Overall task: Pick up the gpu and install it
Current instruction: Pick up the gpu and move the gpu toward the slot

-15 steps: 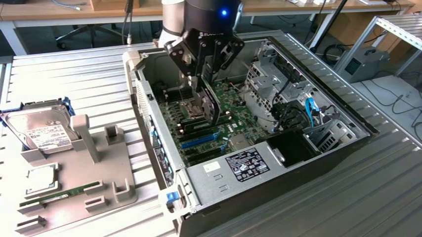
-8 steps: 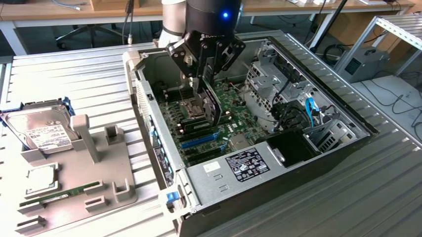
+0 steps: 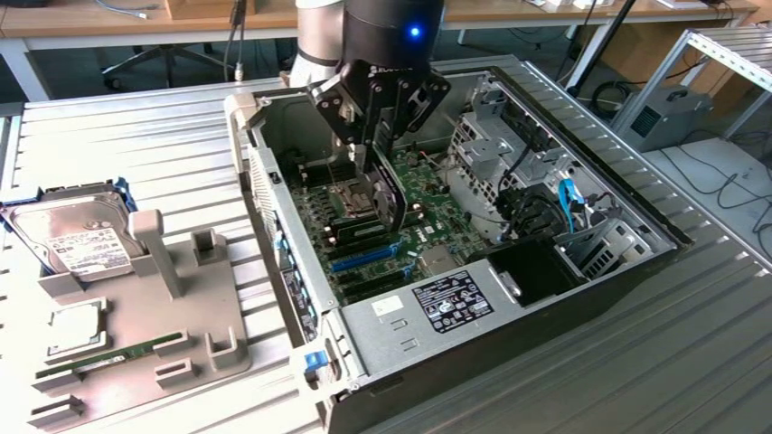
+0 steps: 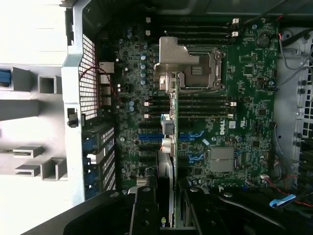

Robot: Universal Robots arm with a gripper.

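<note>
Gpu (image 3: pixel 392 203), slim flat black card, hangs edge-down pinched in the claw (image 3: pixel 371 149) over green motherboard (image 3: pixel 429 192).

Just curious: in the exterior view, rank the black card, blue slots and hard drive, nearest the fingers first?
1. gpu, held in the fingers.
2. blue slots, inside the case beneath.
3. hard drive, outside the case, exterior view's left.

Arm (image 3: pixel 383 27) upright, claw (image 3: pixel 376 149) straight down, fingers (image 3: pixel 343 113) half-closed in a grip.
</note>
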